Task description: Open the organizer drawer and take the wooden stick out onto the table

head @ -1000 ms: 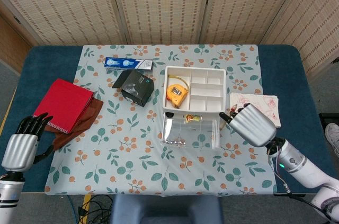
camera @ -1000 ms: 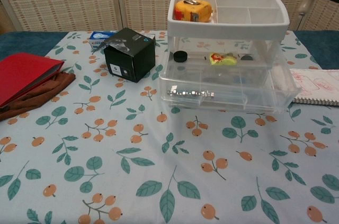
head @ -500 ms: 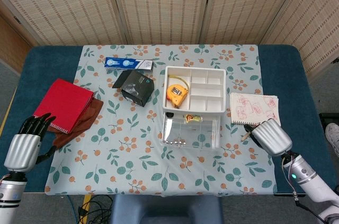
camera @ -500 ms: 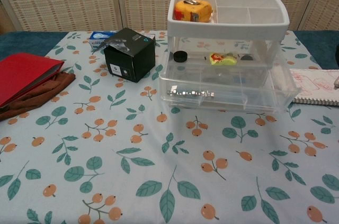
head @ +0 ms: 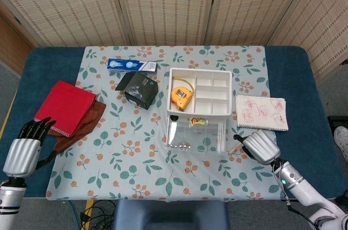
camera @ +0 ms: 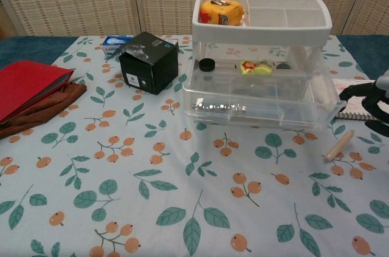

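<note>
The organizer (head: 228, 93) (camera: 262, 28) has a white top tray and clear drawers. Its lower drawer (head: 196, 135) (camera: 261, 109) is pulled out toward me. The wooden stick (head: 235, 148) (camera: 339, 145) lies flat on the tablecloth just right of the drawer's front corner. My right hand (head: 261, 147) (camera: 372, 105) hovers right beside the stick with its dark fingers spread, and nothing shows between them. My left hand (head: 24, 147) is held up above the table's near left edge, fingers stretched out and empty.
A yellow tape measure (head: 181, 94) (camera: 223, 11) sits in the top tray. A sketch pad (head: 261, 112) (camera: 363, 100) lies right of the organizer. A black box (head: 141, 90) (camera: 149, 61), a blue packet (head: 131, 65) and a red notebook (head: 65, 107) on brown cloth (head: 81, 129) are on the left.
My right hand moved away from the drawer to the right, then came down near the drawer's front right corner. The stick, earlier in that hand, now lies on the table.
</note>
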